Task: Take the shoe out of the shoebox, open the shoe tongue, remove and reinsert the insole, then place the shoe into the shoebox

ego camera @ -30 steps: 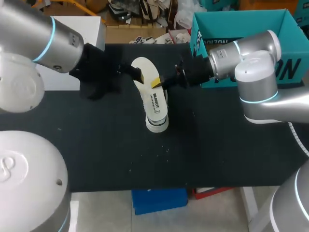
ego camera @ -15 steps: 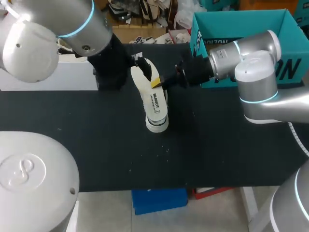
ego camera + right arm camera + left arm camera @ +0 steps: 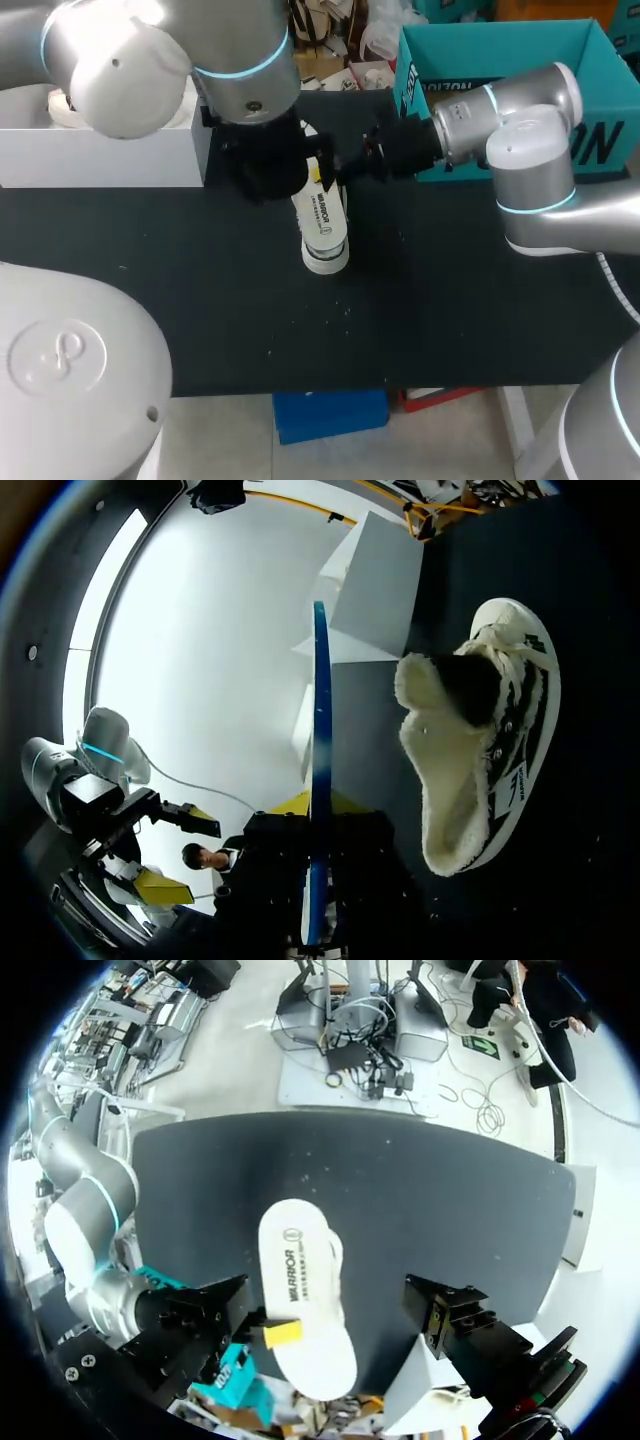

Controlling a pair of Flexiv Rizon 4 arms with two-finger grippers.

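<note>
My right gripper [image 3: 335,168] is shut on a white insole [image 3: 318,205] and holds it just above the shoe [image 3: 326,256], which lies on the black table. In the right wrist view the insole [image 3: 316,710] shows edge-on as a thin blue strip between my fingertips [image 3: 298,804]. Beside it lies the striped shoe [image 3: 505,730], on its sole with its fleecy lining showing. My left gripper [image 3: 283,165] hangs over the insole's far end. In the left wrist view its black fingers [image 3: 432,1308] stand wide apart on either side of the insole [image 3: 298,1290], touching nothing.
The open teal shoebox [image 3: 480,40] stands at the back right, behind my right arm. A white box [image 3: 100,150] sits at the back left. Small white specks dot the table [image 3: 420,330] in front of the shoe.
My left arm has swung in from the left, and its gripper now hangs over the far end of the insole. The right arm, the insole and the shoe have stayed put.
</note>
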